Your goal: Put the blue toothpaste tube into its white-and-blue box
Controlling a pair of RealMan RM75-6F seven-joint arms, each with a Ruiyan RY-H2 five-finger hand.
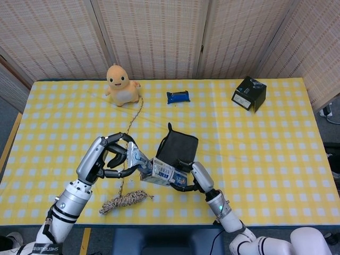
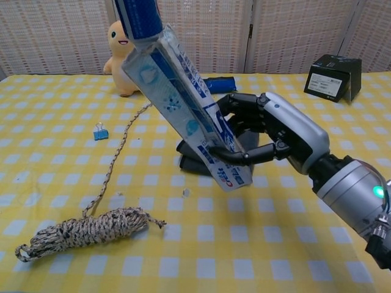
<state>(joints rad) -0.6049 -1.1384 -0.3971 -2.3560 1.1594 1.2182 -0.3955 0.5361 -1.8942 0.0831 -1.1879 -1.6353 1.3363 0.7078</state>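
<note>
My right hand [image 1: 192, 177] [image 2: 269, 137] grips the white-and-blue box [image 1: 167, 172] [image 2: 186, 113], held tilted above the table with its open end up and to the left. My left hand [image 1: 106, 157] holds the blue toothpaste tube [image 1: 137, 158] [image 2: 138, 17]. The tube's cap end sits at or just inside the box's open mouth; the cap itself is hidden. In the chest view the left hand is out of frame and only the tube's blue body shows at the top edge.
A dark folded cloth [image 1: 178, 147] lies just behind the box. A coiled rope [image 1: 125, 201] with a long tail lies in front of the left hand. A small blue clip [image 2: 98, 131], orange plush toy [image 1: 120, 84], blue packet [image 1: 178, 97] and black box [image 1: 249, 93] lie farther off.
</note>
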